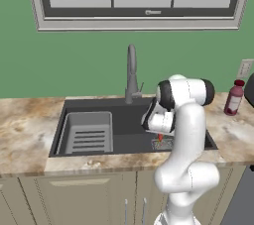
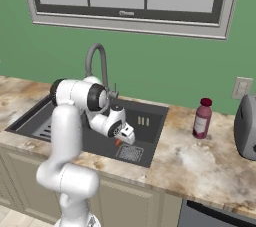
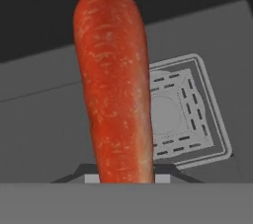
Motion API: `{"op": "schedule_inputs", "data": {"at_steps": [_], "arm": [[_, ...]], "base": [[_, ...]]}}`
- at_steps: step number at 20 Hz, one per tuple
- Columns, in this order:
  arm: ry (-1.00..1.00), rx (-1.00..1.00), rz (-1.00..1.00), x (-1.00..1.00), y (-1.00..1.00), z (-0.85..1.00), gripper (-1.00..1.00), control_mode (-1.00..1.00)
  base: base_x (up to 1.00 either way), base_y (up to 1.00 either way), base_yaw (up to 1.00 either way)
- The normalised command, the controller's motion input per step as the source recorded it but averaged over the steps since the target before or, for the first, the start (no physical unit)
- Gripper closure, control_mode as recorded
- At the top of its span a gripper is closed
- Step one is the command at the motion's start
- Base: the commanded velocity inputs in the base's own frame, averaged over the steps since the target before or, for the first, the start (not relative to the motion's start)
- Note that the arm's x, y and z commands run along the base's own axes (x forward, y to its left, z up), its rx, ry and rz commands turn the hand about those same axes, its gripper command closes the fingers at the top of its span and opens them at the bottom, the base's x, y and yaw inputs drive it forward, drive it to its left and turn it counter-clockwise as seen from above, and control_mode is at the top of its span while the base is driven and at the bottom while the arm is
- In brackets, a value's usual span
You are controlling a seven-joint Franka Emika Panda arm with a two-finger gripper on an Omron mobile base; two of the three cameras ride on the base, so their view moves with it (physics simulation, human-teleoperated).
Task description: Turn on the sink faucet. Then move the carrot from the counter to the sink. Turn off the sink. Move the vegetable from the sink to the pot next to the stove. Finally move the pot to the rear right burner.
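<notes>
Carrot sits pinched in the gripper, pointing out along the fingers. It hangs low inside the sink, just above the drain grate, which shows at 3 o'clock of it in the hand view. I think it is held there so it can get lifted out of the sink and moved to the pot. The arm bends over the counter and the hand tips down. The faucet stands at 12 o'clock behind.
</notes>
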Motion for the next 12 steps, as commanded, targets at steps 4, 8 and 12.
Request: {"op": "schedule_inputs", "data": {"at_steps": [4,8,12], "arm": [[-0.02,0.00,0.00,-0.35,-0.18,0.99,1.00,-1.00],[-0.02,0.00,0.00,-0.42,-0.15,1.00,1.00,-1.00],[-0.01,0.00,0.00,-0.50,-0.10,1.00,1.00,-1.00]], "base": [[0.00,0.00,0.00],[0.00,0.00,0.00],[0.00,0.00,0.00]]}}
